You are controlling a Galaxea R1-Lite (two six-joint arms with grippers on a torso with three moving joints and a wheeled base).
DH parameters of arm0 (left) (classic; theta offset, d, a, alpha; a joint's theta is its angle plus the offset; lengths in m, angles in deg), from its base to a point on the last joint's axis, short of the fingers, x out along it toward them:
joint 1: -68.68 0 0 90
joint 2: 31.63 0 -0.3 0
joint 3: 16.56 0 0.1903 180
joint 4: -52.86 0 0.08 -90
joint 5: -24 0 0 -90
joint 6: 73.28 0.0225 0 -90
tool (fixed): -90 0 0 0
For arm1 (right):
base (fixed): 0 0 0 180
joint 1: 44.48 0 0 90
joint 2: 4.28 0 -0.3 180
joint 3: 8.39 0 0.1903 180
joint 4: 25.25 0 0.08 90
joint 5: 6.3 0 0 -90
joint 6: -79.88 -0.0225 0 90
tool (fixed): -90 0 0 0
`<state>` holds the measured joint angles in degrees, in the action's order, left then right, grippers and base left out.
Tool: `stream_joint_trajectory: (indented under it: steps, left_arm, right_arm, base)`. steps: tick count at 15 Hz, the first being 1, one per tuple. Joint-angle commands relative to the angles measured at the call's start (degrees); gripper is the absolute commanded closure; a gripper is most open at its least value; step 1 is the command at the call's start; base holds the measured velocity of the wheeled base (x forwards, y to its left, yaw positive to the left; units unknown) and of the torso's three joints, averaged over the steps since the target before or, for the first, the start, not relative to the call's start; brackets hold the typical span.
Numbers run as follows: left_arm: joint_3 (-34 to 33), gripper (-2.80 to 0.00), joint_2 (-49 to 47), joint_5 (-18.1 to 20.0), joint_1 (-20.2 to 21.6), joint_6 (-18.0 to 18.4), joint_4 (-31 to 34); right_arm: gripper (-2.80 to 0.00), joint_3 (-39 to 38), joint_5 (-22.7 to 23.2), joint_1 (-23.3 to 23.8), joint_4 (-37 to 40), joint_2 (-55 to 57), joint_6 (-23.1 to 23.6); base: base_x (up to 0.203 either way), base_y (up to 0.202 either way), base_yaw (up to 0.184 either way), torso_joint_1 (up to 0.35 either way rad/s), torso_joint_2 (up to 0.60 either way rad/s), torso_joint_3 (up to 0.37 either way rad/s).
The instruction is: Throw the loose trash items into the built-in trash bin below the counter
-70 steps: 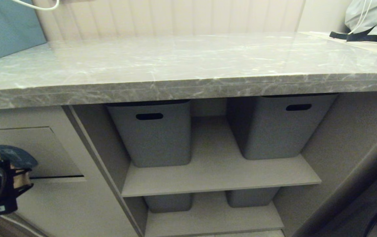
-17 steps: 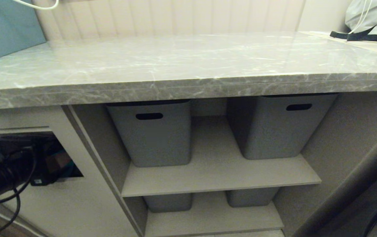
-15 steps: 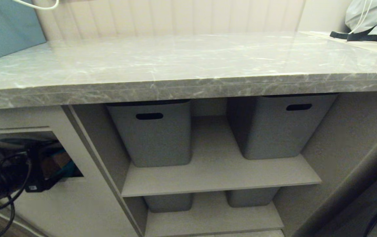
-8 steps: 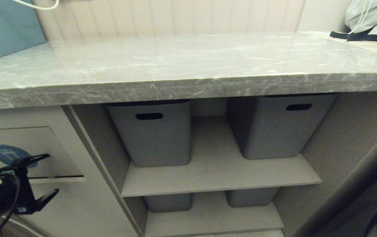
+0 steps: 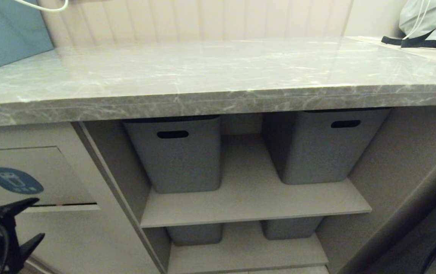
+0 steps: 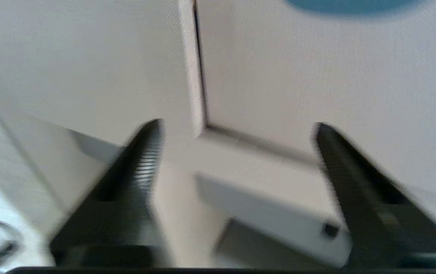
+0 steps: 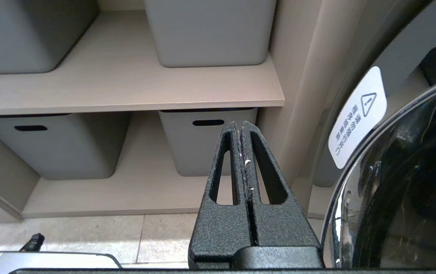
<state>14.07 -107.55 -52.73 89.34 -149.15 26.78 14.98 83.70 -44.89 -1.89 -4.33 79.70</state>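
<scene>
Hovering at seven o'clock in the head view, the left gripper [image 5: 26, 220] spreads wide, empty, just below the built-in trash bin [image 5: 43, 167] (flap flush). No turquoise scraps show. Right gripper [image 7: 241, 127] pinched together.

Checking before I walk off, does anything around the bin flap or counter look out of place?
Nothing stands out. The flap sits shut and level, the counter shows no trash, and the left gripper hangs open and empty below the flap.
</scene>
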Motion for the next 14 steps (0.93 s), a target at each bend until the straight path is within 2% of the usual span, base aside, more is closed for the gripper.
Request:
stream_joint_trajectory:
  steps: [1,3,4,6,8,9,10,12,14]
  left_arm:
    - [-1.7,0.0,5.3,0.0,-0.1,4.1,0.4]
    - [-1.7,0.0,9.3,0.4,-1.0,13.3,2.3]
    - [-1.9,0.0,12.5,1.7,-2.3,20.8,3.7]
    - [-2.2,0.0,21.5,4.7,-6.1,40.4,9.2]
    - [-2.3,0.0,31.9,5.8,-8.1,61.8,19.1]
    - [-2.7,0.0,37.4,5.3,-8.7,67.2,23.0]
    - [-3.8,0.0,43.3,4.5,-9.1,71.0,26.0]
    - [-5.4,0.0,54.9,2.6,-9.9,75.7,32.1]
    - [-6.5,0.0,60.3,1.4,-11.2,81.7,36.7]
  right_arm:
    - [0.0,0.0,0.0,0.0,0.0,0.0,0.0]
    - [0.0,0.0,0.0,0.0,0.0,0.0,0.0]
    - [0.0,0.0,0.0,0.0,0.0,0.0,0.0]
    - [0.0,0.0,0.0,0.0,0.0,0.0,0.0]
    - [0.0,0.0,0.0,0.0,0.0,0.0,0.0]
    - [0.0,0.0,0.0,0.0,0.0,0.0,0.0]
    - [0.0,0.0,0.0,0.0,0.0,0.0,0.0]
    - [0.0,0.0,0.0,0.0,0.0,0.0,0.1]
    - [0.0,0.0,0.1,0.0,0.0,0.0,0.0]
  base:
    - [0.0,0.0,0.0,0.0,0.0,0.0]
    - [0.0,0.0,0.0,0.0,0.0,0.0]
    - [0.0,0.0,0.0,0.0,0.0,0.0]
    - [0.0,0.0,0.0,0.0,0.0,0.0]
    - [0.0,0.0,0.0,0.0,0.0,0.0]
    - [0.0,0.0,0.0,0.0,0.0,0.0]
    - [0.0,0.0,0.0,0.0,0.0,0.0]
    - [0.0,0.0,0.0,0.0,0.0,0.0]
    - [0.0,0.0,0.0,0.0,0.0,0.0]
